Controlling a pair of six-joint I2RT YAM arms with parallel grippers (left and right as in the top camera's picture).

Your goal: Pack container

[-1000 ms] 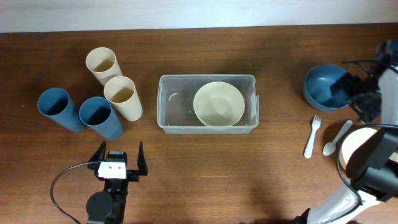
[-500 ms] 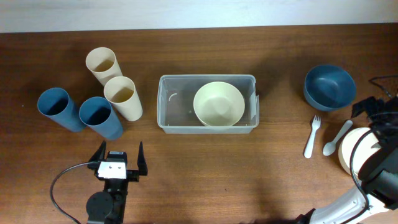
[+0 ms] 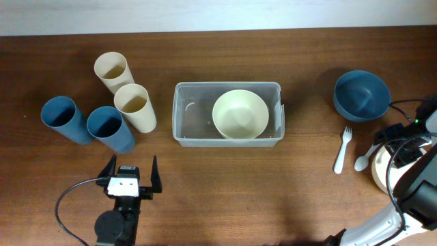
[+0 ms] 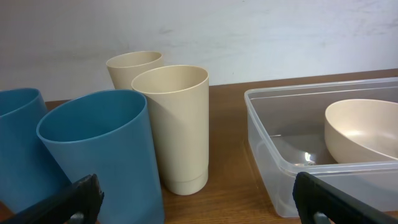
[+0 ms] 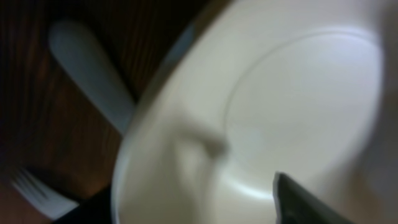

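The right gripper [image 3: 401,142] hangs low at the table's right edge, over the far rim of a cream bowl [image 3: 381,168]. Its wrist view is blurred and filled by that bowl, with one dark finger [image 5: 298,199] at the bottom corner. The jaws are still partly spread and closing, not yet pinching the rim. Just left of it lie a white spoon [image 3: 360,162] and a white fork [image 3: 343,150], and a blue bowl [image 3: 362,94] sits behind them.

The container [image 3: 179,102] stands well apart to the left, at the middle of the table, with a second cream bowl [image 3: 240,114] resting in its right half.

The left gripper [image 3: 130,171] sits at the near edge with its jaws spread wide and nothing between them. The container is ahead of it and to its right. Two blue cups [image 3: 109,128] and two cream cups [image 3: 135,106] stand upright ahead on its left.
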